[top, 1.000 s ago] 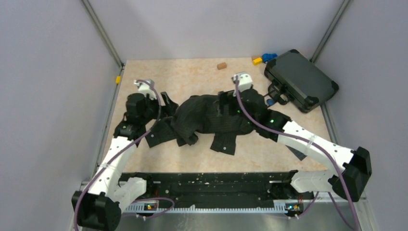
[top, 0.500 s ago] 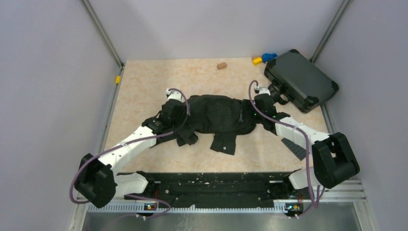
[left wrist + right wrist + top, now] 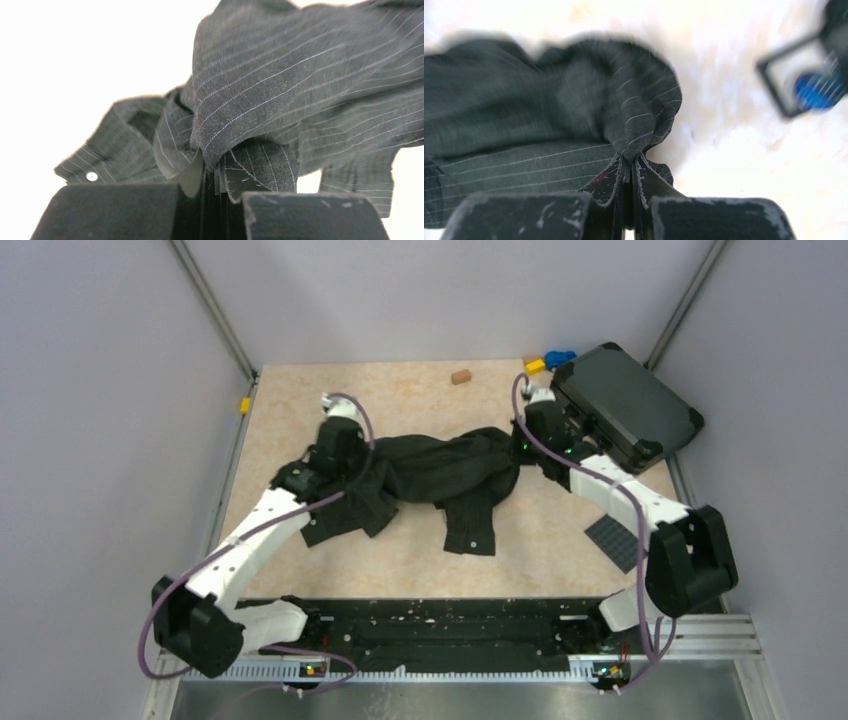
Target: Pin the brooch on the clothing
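Note:
The clothing [image 3: 440, 472], a black pinstriped shirt, lies bunched across the middle of the table. My left gripper [image 3: 352, 462] is shut on a fold at its left end, and in the left wrist view that cloth [image 3: 260, 100] rises from the left gripper [image 3: 215, 175]. My right gripper [image 3: 522, 448] is shut on the shirt's right end; the right wrist view shows the fabric [image 3: 634, 120] pinched in the right gripper [image 3: 629, 167]. The brooch [image 3: 819, 91], a small round blue piece, shows blurred at that view's right, inside the case's handle loop. The right arm hides it from above.
A dark hard case [image 3: 625, 405] sits at the back right, close to my right gripper. Behind it lie a yellow block [image 3: 535, 366] and a blue toy piece [image 3: 560, 358]. A brown block [image 3: 461, 376] rests at the back. A dark flat plate [image 3: 612, 540] lies under the right arm.
Both grippers have shut on the shirt's ends and the right one has come down. The shirt is still bunched between them.

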Motion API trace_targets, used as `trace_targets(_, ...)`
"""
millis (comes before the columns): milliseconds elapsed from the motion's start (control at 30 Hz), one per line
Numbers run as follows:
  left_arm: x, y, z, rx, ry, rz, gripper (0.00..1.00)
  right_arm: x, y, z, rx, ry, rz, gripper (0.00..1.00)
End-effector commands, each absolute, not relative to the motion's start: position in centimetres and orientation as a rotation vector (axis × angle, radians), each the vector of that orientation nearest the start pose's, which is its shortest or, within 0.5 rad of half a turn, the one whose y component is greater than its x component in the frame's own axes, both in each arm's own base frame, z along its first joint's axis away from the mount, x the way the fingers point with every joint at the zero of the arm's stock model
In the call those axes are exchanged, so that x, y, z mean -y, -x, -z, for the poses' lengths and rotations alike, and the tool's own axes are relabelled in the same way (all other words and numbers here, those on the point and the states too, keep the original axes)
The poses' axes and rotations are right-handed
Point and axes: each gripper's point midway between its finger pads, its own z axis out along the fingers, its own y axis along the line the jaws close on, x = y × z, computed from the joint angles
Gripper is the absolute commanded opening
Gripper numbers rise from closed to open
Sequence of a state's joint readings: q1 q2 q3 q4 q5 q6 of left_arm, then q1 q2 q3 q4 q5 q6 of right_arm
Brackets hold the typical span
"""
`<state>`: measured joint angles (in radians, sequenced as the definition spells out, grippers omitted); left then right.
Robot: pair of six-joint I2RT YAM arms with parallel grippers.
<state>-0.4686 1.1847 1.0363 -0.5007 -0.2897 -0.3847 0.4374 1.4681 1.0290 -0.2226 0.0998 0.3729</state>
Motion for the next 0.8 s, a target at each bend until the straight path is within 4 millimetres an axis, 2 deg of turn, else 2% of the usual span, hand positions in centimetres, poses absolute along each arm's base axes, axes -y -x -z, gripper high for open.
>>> trace_targets(0,6.5,-32.5,-35.5,-1.819,0.165,0.212,0.0,-15.9,-37.7,-36.0,-1.762,0.008,-0.401,0.0)
trace_targets(67,4.8,-31.4,-39.5,-1.745,0.182,0.168,0.0,-15.5,-36.0,-41.9,-1.62,0.022,-0.453,0.0)
trace_targets(167,3.7,-29.5,-44.2,-1.65,0.169,0.145,0.0,-15.1,-32.8,-48.5,-1.432,0.071,-0.525,0.0)
trace_targets(233,3.7,-28.5,-46.0,-1.622,0.153,0.157,0.0,-14.7,-30.7,-51.8,-1.33,0.1,-0.552,0.0)
trace_targets(333,3.9,-27.1,-48.3,-1.581,0.133,0.194,0.0,-13.8,-28.0,-55.7,-1.209,0.123,-0.566,0.0)
trace_targets(467,4.9,-25.7,-50.3,-1.534,0.095,0.269,0.0,-12.8,-26.1,-58.2,-1.14,0.135,-0.551,0.0)
trace_targets(633,8.1,-24.1,-50.9,-1.539,-0.045,0.438,0.0,-12.7,-25.6,-58.5,-1.131,0.13,-0.564,0.0)
trace_targets(700,9.1,-24.3,-49.6,-1.578,-0.092,0.472,0.02,-13.1,-26.4,-57.5,-1.154,0.123,-0.573,0.0)
trace_targets(767,9.7,-26.1,-46.7,-1.66,-0.111,0.462,0.06,-13.6,-28.2,-55.6,-1.201,0.098,-0.562,0.0)
